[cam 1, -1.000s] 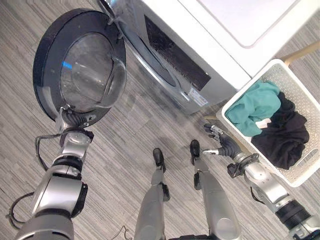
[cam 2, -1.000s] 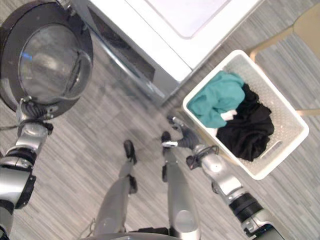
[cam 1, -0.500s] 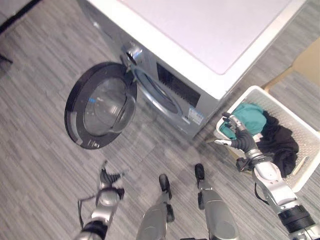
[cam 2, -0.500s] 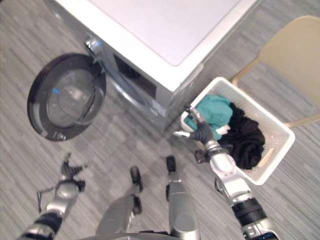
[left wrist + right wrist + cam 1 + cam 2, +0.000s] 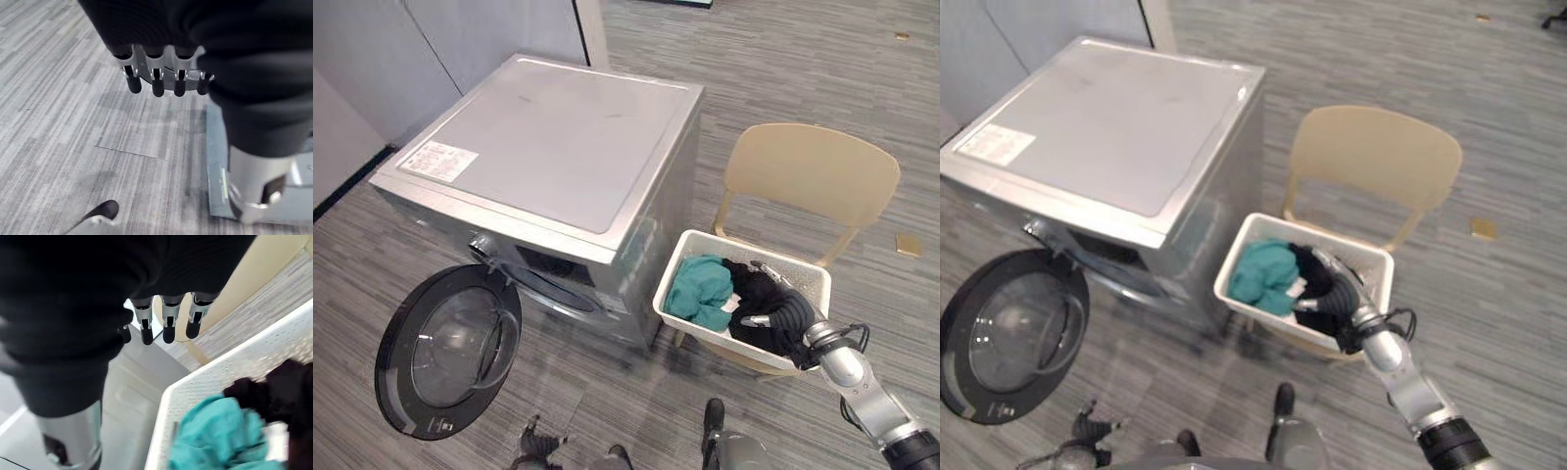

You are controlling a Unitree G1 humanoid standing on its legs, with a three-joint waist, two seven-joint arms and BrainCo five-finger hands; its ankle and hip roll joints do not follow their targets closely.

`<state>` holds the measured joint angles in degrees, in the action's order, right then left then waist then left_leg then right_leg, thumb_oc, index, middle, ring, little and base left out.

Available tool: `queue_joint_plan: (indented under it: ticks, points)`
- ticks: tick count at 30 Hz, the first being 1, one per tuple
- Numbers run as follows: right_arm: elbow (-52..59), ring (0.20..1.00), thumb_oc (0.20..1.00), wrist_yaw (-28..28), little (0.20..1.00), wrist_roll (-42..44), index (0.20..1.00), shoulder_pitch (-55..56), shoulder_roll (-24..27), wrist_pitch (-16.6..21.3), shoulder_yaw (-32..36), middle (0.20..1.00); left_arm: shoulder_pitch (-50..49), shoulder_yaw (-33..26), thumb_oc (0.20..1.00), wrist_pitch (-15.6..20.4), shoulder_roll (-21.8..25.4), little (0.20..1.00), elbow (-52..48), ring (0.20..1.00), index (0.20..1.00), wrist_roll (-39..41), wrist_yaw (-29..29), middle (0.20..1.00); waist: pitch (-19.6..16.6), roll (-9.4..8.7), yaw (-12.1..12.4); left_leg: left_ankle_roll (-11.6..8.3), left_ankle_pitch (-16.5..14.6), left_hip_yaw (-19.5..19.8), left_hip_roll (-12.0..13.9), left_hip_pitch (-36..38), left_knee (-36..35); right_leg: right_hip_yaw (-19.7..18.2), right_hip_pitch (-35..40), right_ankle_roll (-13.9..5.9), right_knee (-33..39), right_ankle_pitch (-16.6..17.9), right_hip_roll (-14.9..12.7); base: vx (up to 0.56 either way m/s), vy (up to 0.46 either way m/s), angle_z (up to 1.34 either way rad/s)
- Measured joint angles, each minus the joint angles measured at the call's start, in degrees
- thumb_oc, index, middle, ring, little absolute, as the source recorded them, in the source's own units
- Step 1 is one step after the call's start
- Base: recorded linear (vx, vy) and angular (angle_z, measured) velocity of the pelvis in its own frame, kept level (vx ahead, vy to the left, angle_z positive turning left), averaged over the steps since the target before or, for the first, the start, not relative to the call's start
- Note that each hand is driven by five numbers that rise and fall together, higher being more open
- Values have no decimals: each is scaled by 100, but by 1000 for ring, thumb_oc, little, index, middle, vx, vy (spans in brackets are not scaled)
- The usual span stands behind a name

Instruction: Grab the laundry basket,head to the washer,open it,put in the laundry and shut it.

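A: Where does the white laundry basket (image 5: 741, 314) sit?

B: On the seat of a tan chair (image 5: 811, 176), just beside the washer's (image 5: 548, 186) right side wall. Its long axis runs across the view, one short end toward the washer. A teal garment (image 5: 697, 291) lies at that end, black clothing (image 5: 766, 305) beside it.

A: And the robot hands?

B: The right robot hand (image 5: 781, 311) hangs over the black clothing, fingers relaxed and apart, clasping nothing. The left robot hand (image 5: 1089, 428) hovers low over the striped grey floor (image 5: 783, 59), fingers spread.

A: Room to move?

B: The round washer door (image 5: 445, 351) stands swung wide, glass facing sideways. Bare floor lies in front of it.
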<state>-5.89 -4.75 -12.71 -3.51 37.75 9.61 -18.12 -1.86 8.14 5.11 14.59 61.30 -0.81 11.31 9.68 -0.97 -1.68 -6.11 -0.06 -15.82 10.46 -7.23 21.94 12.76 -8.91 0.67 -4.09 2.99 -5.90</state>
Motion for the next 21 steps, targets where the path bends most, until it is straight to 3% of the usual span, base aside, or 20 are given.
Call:
queue_joint_plan:
  ticks: [1, 3, 4, 7, 9, 11, 12, 15, 18, 21]
  points:
    - [-5, 1000, 1000, -2, 1000, -99, 1000, -179, 73, -21, -165, 1000, -66, 100, 1000, 41, -9, 1000, -83, 1000, 1000, 0, -6, 1000, 14, -57, 74, -94, -185, 387, -208, -47, -15, -162, 113, 15, 207, 90, 36, 91, 43, -90]
    - [-47, 1000, 1000, -9, 1000, -151, 1000, -444, 83, -21, -371, 1000, -69, 169, 1000, 77, -32, 1000, -122, 1000, 1000, -2, -9, 1000, 30, -89, 26, -44, -285, 767, -429, -174, -269, -325, 249, 29, 451, 123, 115, 138, 70, -62]
    - [-106, 1000, 1000, -14, 1000, -253, 1000, -573, 96, -40, -522, 1000, -69, 193, 1000, 90, -43, 1000, -132, 1000, 1000, 1, -9, 1000, 27, -86, 55, -18, -256, 964, -576, -168, -723, -383, 331, 29, 593, 161, 160, 111, 63, -45]
    - [-319, 1000, 1000, -2, 1000, -360, 1000, -725, 107, -102, -752, 1000, 16, 288, 1000, 112, -54, 1000, -196, 1000, 1000, 4, -7, 1000, 29, -70, 116, 57, 20, 1189, -694, -391, -1420, -315, 488, 48, 865, 329, 277, 81, 91, -55]
    - [-652, 1000, 1000, -21, 1000, -491, 1000, -911, 90, -119, -957, 1000, -6, 332, 1000, 109, -77, 1000, -164, 1000, 1000, 14, -9, 1000, 56, -72, 125, 47, 241, 1609, -796, -455, -1964, -481, 515, 69, 906, 253, 382, 105, 167, -46]
    - [-841, 1000, 1000, -28, 1000, -638, 1000, -1008, 90, -177, -993, 1000, -3, 323, 1000, 114, -95, 1000, -74, 1000, 1000, 12, -13, 1000, 64, 71, 155, 244, 415, 1603, -784, -422, -2096, -560, 510, -6, 904, 282, 467, 66, 270, -42]
    - [-848, 1000, 1000, -28, 1000, -729, 1000, -1013, 152, -210, -992, 1000, -21, 324, 1000, 107, -118, 1000, -23, 1000, 1000, 12, -13, 1000, 69, 243, 156, 355, 622, 1550, -723, -325, -2130, -604, 530, -90, 871, 253, 555, -21, 251, -19]
    - [-1075, 1000, 1000, -50, 1000, -843, 1000, -1305, 95, -249, -1218, 1000, 4, 320, 1000, 104, -62, 1000, 64, 1000, 1000, 11, -2, 1000, 102, 207, 227, 564, 787, 1329, -913, -349, -2383, -811, 294, -279, 810, 236, 357, -52, 123, -22]
    - [-1340, 1000, 1000, -70, 1000, -976, 1000, -1700, -35, -259, -1386, 1000, 146, 330, 1000, 111, 27, 1000, 47, 1000, 1000, 11, 14, 1000, 298, 270, 350, 616, 821, 1302, -1154, -370, -2511, -869, 151, -490, 696, 190, 98, -82, 96, -1]
    - [-1641, 1000, 1000, -161, 1000, -975, 1000, -2139, -279, -282, -1446, 1000, 269, 327, 1000, 121, 230, 1000, -2, 1000, 1000, 13, 36, 1000, 523, 261, 549, 597, 806, 1296, -1230, -393, -2619, -866, 65, -547, 665, 154, 30, -83, 61, 3]
